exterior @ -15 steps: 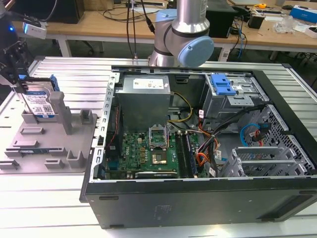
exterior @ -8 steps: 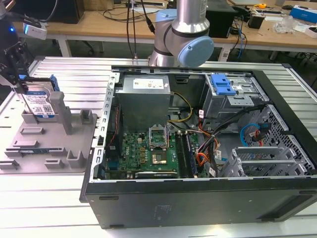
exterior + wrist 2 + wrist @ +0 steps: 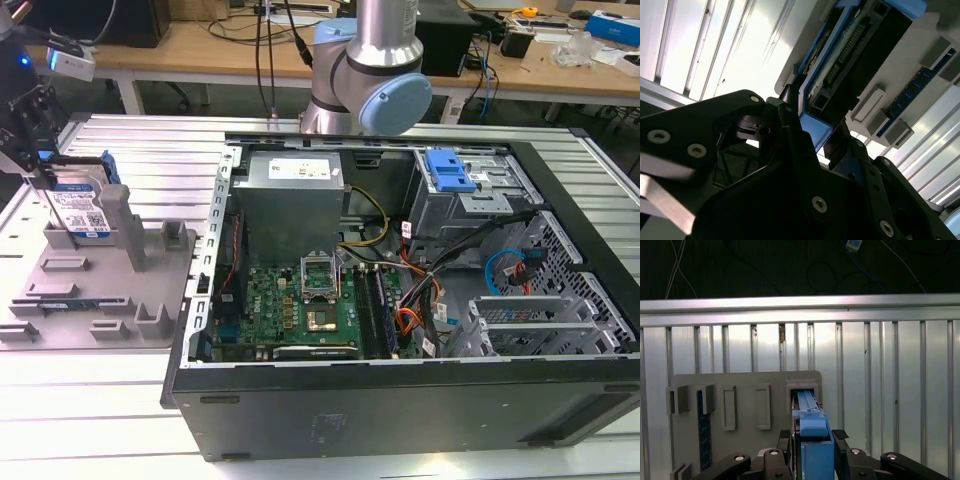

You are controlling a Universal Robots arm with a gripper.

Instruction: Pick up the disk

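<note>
1. Fingers (image 3: 840,435) stand narrow, one against each flat face of the disk (image 3: 816,450). They look pressed onto it, so I judge the grip made.
2. In the exterior view the disk (image 3: 82,215) is at nine o'clock, standing in a slot of the tray (image 3: 150,295). The gripper (image 3: 40,160) is at its twelve o'clock.
3. It stands on edge with both faces vertical, and the labelled face is turned toward the exterior camera. Its blue rails run along the narrow sides.
4. Its long axis seems to run up and down, in line with the gripper. In the second wrist view the disk (image 3: 840,60) shows its connector edge toward the gripper, which fits that reading.
5. Progress, as I judge it: the reach and the closing are done, and the lift is not. In the exterior view the lower edge sits in the tray. In the first wrist view the disk runs from the fingers down into the slot (image 3: 802,390).
6. A grey post (image 3: 122,215) of the tray stands just beside the disk at its three o'clock. More slots and blocks lie toward six o'clock.
7. The tray rests on the slatted table (image 3: 100,410).
8. At three o'clock from the tray is the open case (image 3: 400,415), well apart from the disk. A blue caddy (image 3: 447,172) sits inside it, toward one o'clock.
9. At twelve o'clock of the case rises the arm (image 3: 385,60).
</note>
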